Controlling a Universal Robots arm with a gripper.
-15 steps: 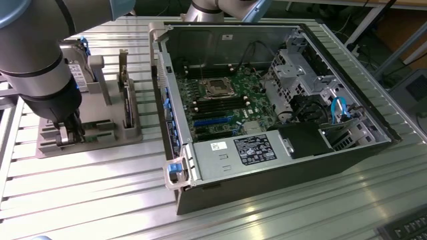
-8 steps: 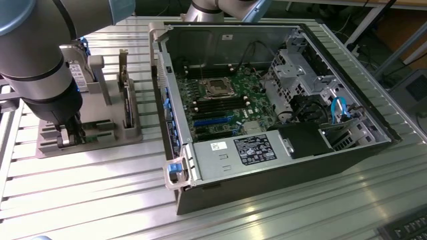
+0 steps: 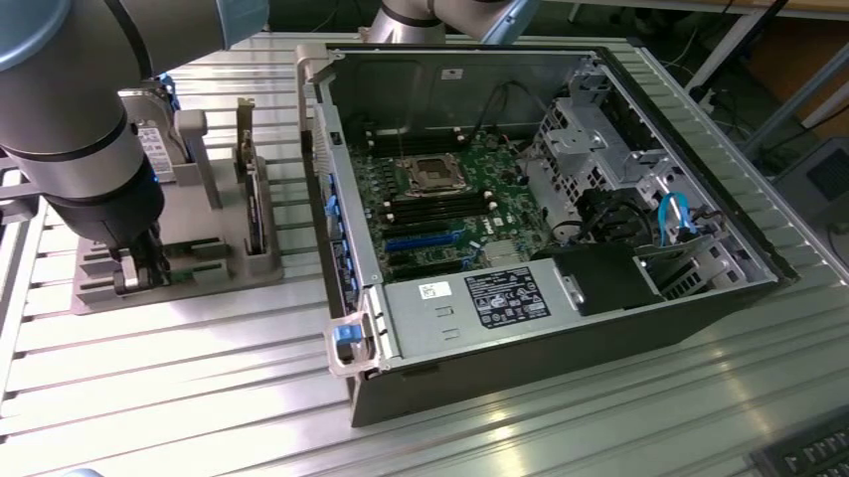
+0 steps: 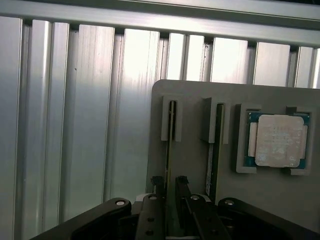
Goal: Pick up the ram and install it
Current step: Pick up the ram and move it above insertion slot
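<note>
The ram (image 4: pixel 172 127) stands on edge in a slot of the grey holder tray (image 4: pixel 195 100), seen end-on as a thin green strip. My gripper (image 4: pixel 169 182) is right above it, with one of its black fingertips (image 4: pixel 157 181) on each side of the stick and small gaps showing, so the jaws are open around it. In the exterior view the gripper (image 3: pixel 139 270) reaches down into the near end of the holder tray (image 3: pixel 226 268), at the exterior view's left of the open computer case (image 3: pixel 531 328). The motherboard's black memory slots (image 3: pixel 422 207) lie inside the case.
A second thin stick (image 4: pixel 216 145) stands in the neighbouring slot. The square silver processor (image 4: pixel 277 140) lies in its pocket beyond that. A dark upright expansion card (image 3: pixel 250 194) and a hard drive (image 3: pixel 157 139) stand on the tray. Everything rests on the ribbed aluminium table (image 3: pixel 199 397).
</note>
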